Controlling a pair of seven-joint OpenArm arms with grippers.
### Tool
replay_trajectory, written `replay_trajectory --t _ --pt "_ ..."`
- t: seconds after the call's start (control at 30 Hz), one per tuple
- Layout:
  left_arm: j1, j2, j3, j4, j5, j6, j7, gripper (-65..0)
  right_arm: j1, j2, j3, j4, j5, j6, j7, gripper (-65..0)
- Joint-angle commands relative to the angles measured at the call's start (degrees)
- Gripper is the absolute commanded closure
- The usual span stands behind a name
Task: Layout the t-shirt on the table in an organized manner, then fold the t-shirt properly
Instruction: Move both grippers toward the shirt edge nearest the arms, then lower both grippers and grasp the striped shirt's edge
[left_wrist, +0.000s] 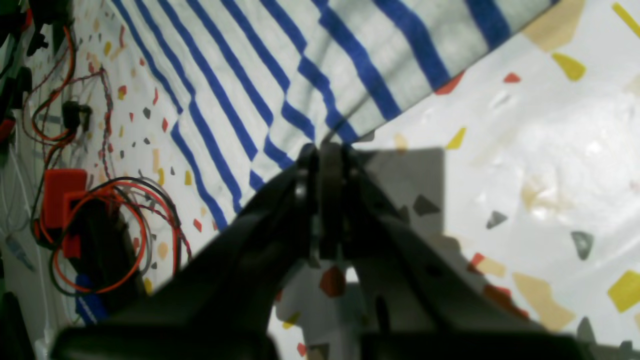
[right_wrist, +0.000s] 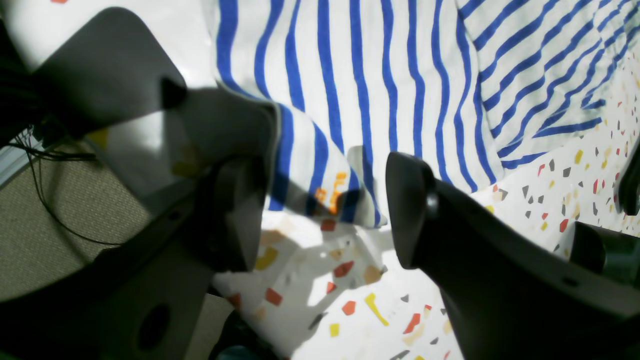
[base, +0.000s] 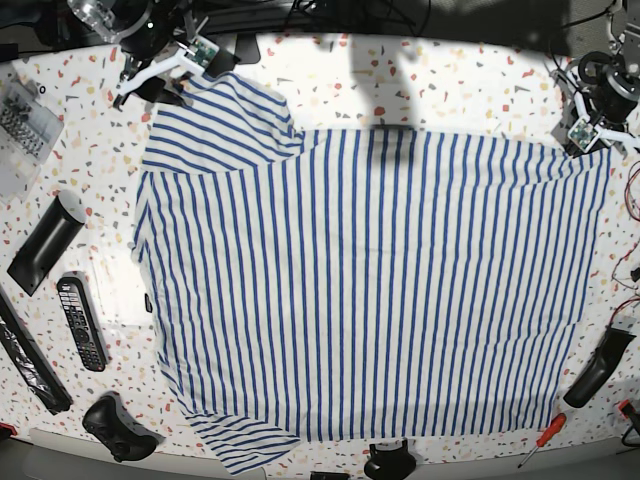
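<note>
Clamped shut, my left gripper (left_wrist: 325, 150) pinches a corner of the t-shirt (base: 370, 290) at the far right of the base view, and from its wrist camera I see the striped cloth running away taut from the closed jaws, lifted a little off the table (base: 440, 80) along that edge. On the other side, my right gripper (right_wrist: 325, 210) stands with its jaws spread wide, one finger on each side of a shirt corner that is raised off the tabletop between them; the fingers (right_wrist: 410, 210) are not closed on the cloth, so I count nothing as held there. From overhead I see the shirt spread almost flat across the middle of the table, stripes running top to bottom in that view, one sleeve sticking out at the upper left by the right arm and the other at the lower left near the table's front edge. A few soft wrinkles show near the upper sleeve. Around the shirt I can make out a remote control (base: 81, 322) and a dark game controller (base: 118, 428) on the left, and a red-handled screwdriver (base: 541, 440) at the lower right, all lying clear of the cloth.
</note>
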Motion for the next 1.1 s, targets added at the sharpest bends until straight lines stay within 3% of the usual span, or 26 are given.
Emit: replay_trajectory --t 0.0,0.07,0.2,0.43,0.63,0.93,1.07 --pt "0.3 -0.8 -0.3 0.1 0.6 -0.8 1.5 0.0 -0.5 0.5 -0.3 0.3 0.2 0.6 0.2 -37.2" --pt "0.3 -0.8 -0.3 0.1 0.6 -0.8 1.5 0.0 -0.5 0.5 -1.0 0.3 -0.2 0.7 0.0 -35.5" --pt "0.3 -0.8 -0.3 0.1 0.6 -0.8 1.5 0.0 -0.5 0.5 -1.3 0.3 -0.2 0.6 0.0 -18.3" --pt "0.3 -0.8 -0.3 0.1 0.6 -0.8 1.5 0.0 -0.5 0.5 -1.3 0.4 -0.2 0.4 0.1 0.0" --pt "0.3 -0.8 -0.3 0.1 0.6 -0.8 1.5 0.0 -0.5 0.5 -1.3 0.4 -0.2 -3.9 0.0 0.0" --pt "0.3 -0.8 -0.3 0.1 -6.9 -0.8 1.2 0.0 -0.5 0.5 -1.3 0.4 0.5 -3.9 0.0 0.0" --pt "0.3 -0.9 -0.3 0.1 -6.7 -0.8 -0.8 0.0 -0.5 1.3 -1.3 0.9 0.5 -3.9 -0.6 0.0"
